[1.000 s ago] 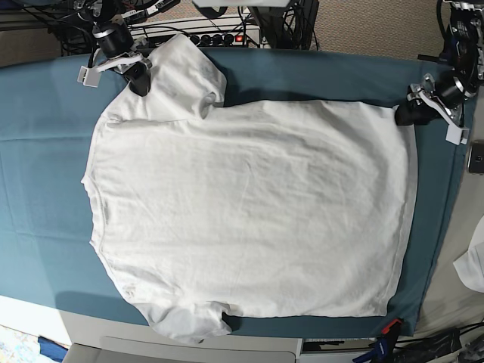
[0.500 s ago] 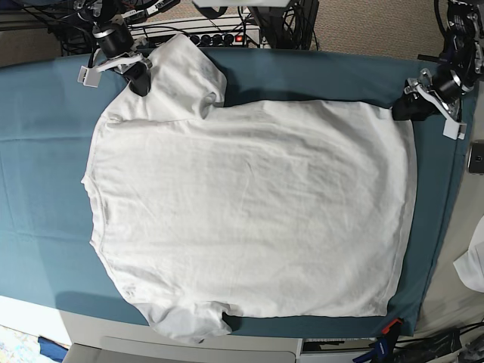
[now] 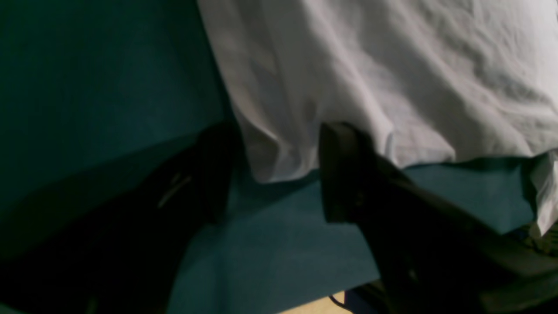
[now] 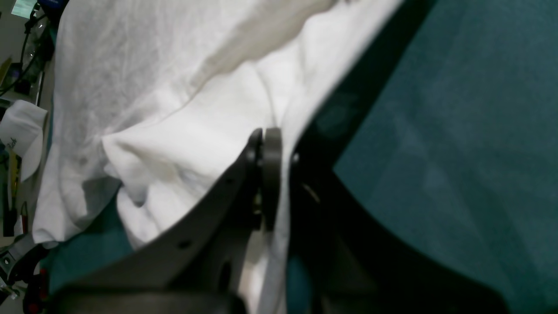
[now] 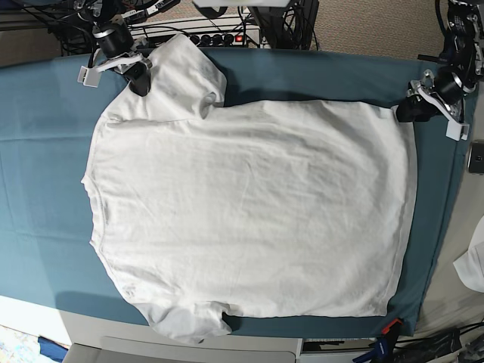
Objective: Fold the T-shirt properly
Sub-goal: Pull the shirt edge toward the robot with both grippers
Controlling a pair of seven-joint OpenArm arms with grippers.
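Note:
The white T-shirt (image 5: 249, 212) lies spread flat on the teal table cover (image 5: 45, 151), collar to the left and hem to the right. My right gripper (image 5: 138, 79) is at the far-left sleeve; in the right wrist view the right gripper (image 4: 263, 135) is shut, with sleeve cloth (image 4: 196, 131) bunched around its tips. My left gripper (image 5: 408, 112) is at the far-right hem corner. In the left wrist view the left gripper (image 3: 279, 170) stands open, its dark fingers (image 3: 344, 174) straddling the shirt's corner (image 3: 283, 144) without pinching it.
A power strip (image 5: 227, 38) and cables run behind the table's far edge. A small white cloth (image 5: 473, 265) and a dark device (image 5: 476, 157) lie off the right edge. A red-handled tool (image 5: 389, 327) sits at the front right corner.
My left gripper has shifted slightly back and forth at the hem corner. The shirt and the right arm have not moved.

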